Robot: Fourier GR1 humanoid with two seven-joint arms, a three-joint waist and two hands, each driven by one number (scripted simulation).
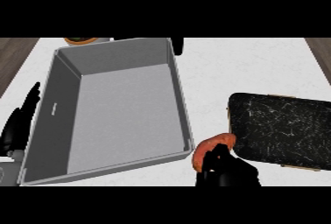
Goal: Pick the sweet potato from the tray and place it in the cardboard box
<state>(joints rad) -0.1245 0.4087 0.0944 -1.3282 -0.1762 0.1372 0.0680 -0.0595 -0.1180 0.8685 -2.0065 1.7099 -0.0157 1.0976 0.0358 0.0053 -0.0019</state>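
The right hand [227, 173] is curling its fingers round the sweet potato [210, 151], holding it above the counter [245, 65] between the dark tray [284, 129] and the grey box [116, 109]. The left hand [16, 127] is resting open at the box's left side, fingers straight

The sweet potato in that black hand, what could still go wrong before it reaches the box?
The sweet potato sticks out above the right hand, so it might slip from the fingers. It is outside the grey box and may bump the wall unless lifted over it.
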